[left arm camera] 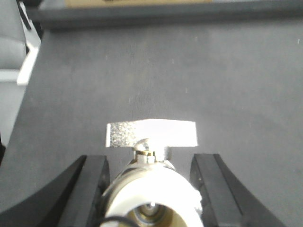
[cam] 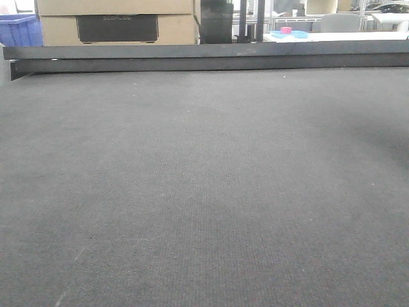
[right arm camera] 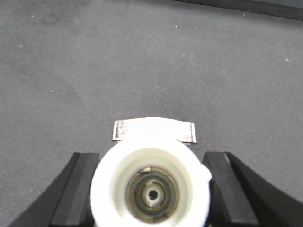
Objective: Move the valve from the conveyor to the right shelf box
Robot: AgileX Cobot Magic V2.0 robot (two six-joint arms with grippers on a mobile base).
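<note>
The conveyor [cam: 204, 179] fills the front view as a bare dark grey woven belt; neither a valve nor a gripper shows there. In the left wrist view my left gripper [left arm camera: 150, 158] is shut on a valve [left arm camera: 151, 196], its black fingers [left arm camera: 92, 189] pressed to the pale round body and the silvery lever [left arm camera: 150, 133] lying crosswise beyond the tips. Over the belt [right arm camera: 142, 61], my right gripper [right arm camera: 151, 156] is shut on another valve [right arm camera: 151, 156], whose white open end faces the camera. Its lever [right arm camera: 154, 130] peeks out behind. The right shelf box is out of view.
A black side rail [cam: 204, 57] runs along the belt's far edge. Behind it stand cardboard boxes [cam: 115, 19], a blue crate [cam: 19, 29] at the far left and a blue tray with a red object [cam: 287, 33] at the right.
</note>
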